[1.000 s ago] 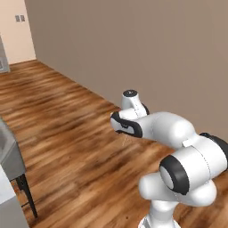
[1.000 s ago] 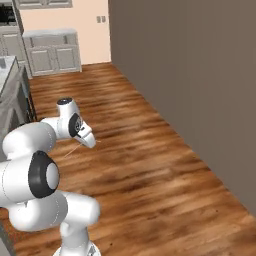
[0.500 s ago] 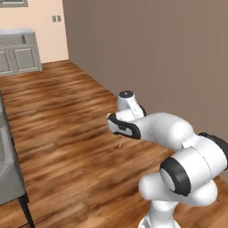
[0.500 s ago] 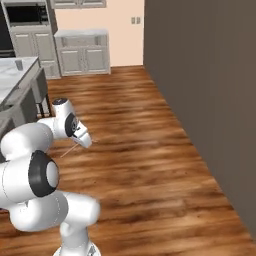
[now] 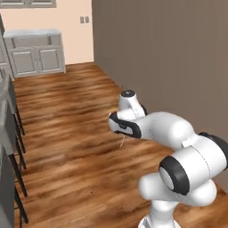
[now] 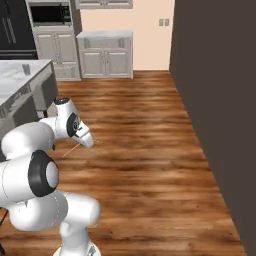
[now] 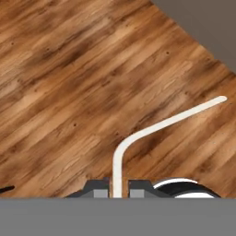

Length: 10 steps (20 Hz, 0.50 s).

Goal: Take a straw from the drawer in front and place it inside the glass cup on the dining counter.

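Gripper (image 7: pixel 117 192) clamped on the straw (image 7: pixel 152 129), long part angled toward the dark wall (image 7: pixel 203 23), above open wood floor (image 7: pixel 60 78).

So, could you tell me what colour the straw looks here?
Pale pinkish-white; the straw shows best in the hand view.

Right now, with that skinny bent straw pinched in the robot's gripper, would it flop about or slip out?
The thin pale bendy straw is probably very light and a little springy: it juts far past the shut gripper, held only at one end. Its smooth, narrow shaft could twist or slide if bumped.
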Available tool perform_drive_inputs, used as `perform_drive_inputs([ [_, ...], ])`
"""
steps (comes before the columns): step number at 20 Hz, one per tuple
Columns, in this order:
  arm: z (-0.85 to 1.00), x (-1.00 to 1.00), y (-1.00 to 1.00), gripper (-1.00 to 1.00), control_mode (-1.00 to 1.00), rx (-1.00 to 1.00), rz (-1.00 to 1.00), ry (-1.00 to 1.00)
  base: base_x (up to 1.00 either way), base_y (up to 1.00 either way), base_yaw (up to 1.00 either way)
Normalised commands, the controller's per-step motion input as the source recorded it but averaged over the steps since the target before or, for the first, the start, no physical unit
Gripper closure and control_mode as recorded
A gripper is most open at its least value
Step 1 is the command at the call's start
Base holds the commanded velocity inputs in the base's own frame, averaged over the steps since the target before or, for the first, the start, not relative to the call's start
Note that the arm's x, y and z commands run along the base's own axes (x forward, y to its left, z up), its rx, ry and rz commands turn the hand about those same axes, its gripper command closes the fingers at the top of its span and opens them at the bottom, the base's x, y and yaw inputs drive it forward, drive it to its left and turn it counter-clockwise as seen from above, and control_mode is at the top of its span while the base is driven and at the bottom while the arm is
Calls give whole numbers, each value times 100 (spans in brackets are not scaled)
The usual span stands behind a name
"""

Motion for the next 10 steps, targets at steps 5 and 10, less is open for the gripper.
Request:
perform_drive_inputs([
  [5,0,0,0,100,100,0,0,0,100,-28,51],
  [10,0,0,0,100,100,0,0,0,100,-35,44],
])
